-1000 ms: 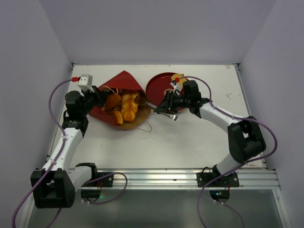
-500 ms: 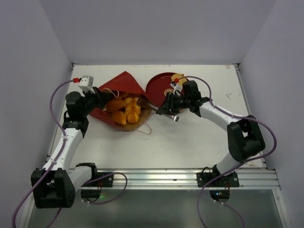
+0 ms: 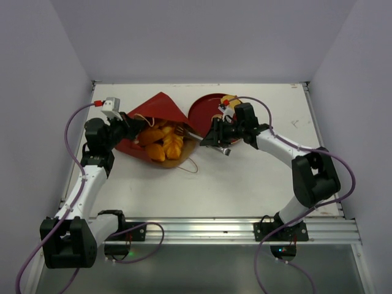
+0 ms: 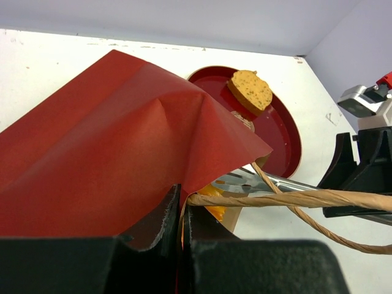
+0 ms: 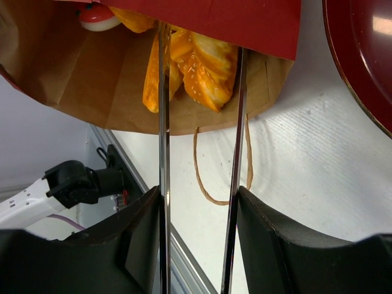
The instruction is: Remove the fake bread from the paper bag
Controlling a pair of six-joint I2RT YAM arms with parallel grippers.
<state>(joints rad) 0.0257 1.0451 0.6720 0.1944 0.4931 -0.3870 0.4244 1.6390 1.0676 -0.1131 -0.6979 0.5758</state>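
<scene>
The dark red paper bag [image 3: 157, 110] lies on its side with its brown mouth facing right. Several golden-orange fake breads [image 3: 163, 142] sit in that mouth. My left gripper [image 3: 131, 126] is shut on the bag's upper edge [image 4: 110, 135], holding it lifted. My right gripper [image 3: 214, 136] holds metal tongs [image 5: 163, 122]. The tong blades straddle a braided loaf [image 5: 197, 61] at the mouth without closing on it. A small white-and-red piece [image 5: 98, 17] lies deeper inside the bag.
A round dark red plate [image 3: 203, 111] lies right of the bag, with a speckled bread slice [image 4: 251, 90] on it. The bag's cord handles [image 5: 208, 177] loop onto the white table in front of the mouth. Walls close in the left, back and right.
The tongs have stayed in the bag's mouth. The left gripper has kept holding the bag's upper edge, and the breads have shifted slightly.
</scene>
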